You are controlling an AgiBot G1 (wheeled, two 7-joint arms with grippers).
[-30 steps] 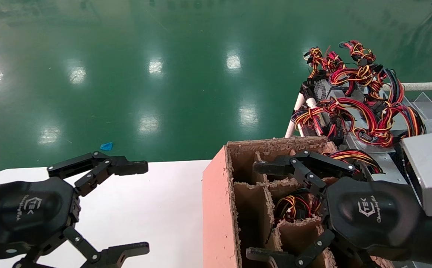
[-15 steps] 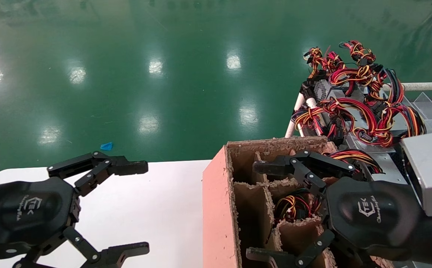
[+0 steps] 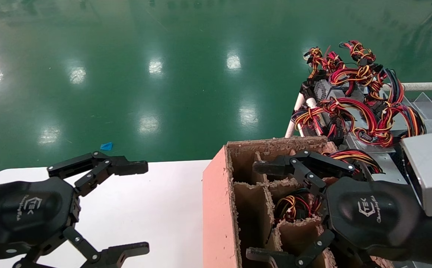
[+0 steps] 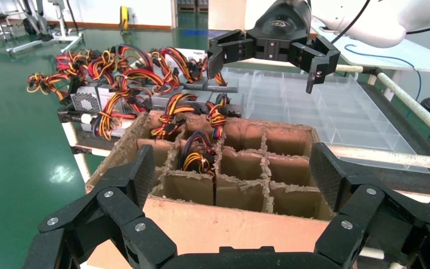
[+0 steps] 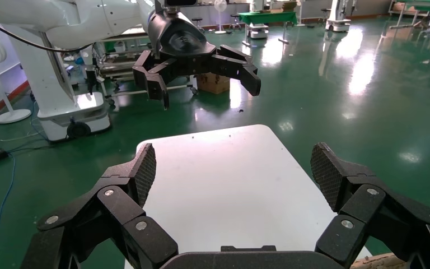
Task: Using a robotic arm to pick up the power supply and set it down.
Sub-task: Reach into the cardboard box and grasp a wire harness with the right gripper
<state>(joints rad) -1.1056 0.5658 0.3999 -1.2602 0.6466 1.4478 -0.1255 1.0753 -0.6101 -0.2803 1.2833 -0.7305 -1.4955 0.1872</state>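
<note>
Stretching across everything is the glossy green floor (image 3: 163,74), with ceiling lights mirrored in it. Nearer to the robot stands a white table (image 3: 156,201), rounded at its corners and bare on top. Butted against its right-hand edge is a tall cardboard box (image 3: 217,208), pinkish on the outside, split inside by frayed brown dividers into a grid of cells. Beyond the box, on a rack with white tube rails (image 3: 428,86), lies a clear plastic tray (image 4: 336,112) of many small compartments.

On that rack sits the heap of power supplies (image 3: 353,96), silver-grey metal cases with looping red, yellow, orange and black wires piled over them. One power supply (image 3: 296,206) is down inside a middle cell of the box, only its coiled wires and black connectors showing from above; in the left wrist view more wire bundles poke up from the cells along the box's far side.

The right gripper (image 3: 268,212) hangs over the box, directly above that cell, its two black fingers spread wide and holding nothing. The left gripper (image 3: 136,208) hovers over the white table, well apart from the box, fingers equally splayed and empty. A small blue scrap (image 3: 106,146) lies on the floor just past the table's far edge.
</note>
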